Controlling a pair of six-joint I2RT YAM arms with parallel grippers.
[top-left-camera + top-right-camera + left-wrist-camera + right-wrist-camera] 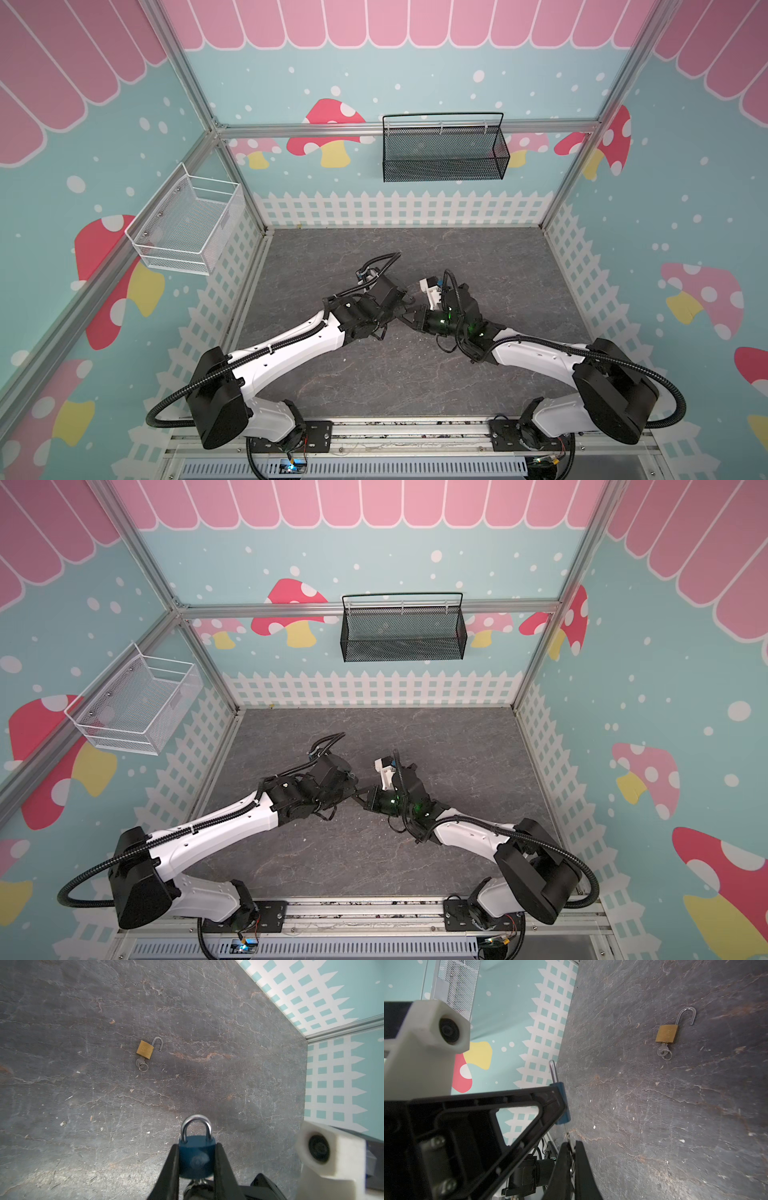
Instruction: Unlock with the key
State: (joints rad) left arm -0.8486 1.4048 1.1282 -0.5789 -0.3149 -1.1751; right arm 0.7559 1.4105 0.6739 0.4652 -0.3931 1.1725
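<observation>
My left gripper [196, 1148] is shut on a blue padlock [196, 1157], one black finger on each side of its body. The silver shackle [196, 1126] is seated in the body and points away from the wrist. The key [567, 1136] enters the lock's underside, and my right gripper [572, 1145] is shut on it. From the right wrist the blue padlock [563, 1103] shows edge-on behind the left gripper's finger. In both top views the two grippers meet tip to tip over the middle of the floor [405, 314] [358, 798], which hides the lock and key.
A brass padlock [145, 1049] [667, 1033] lies flat on the dark floor with its shackle swung open and a key with a ring in it. A white wire basket [187, 226] hangs on the left wall, a black mesh basket [444, 149] on the back wall.
</observation>
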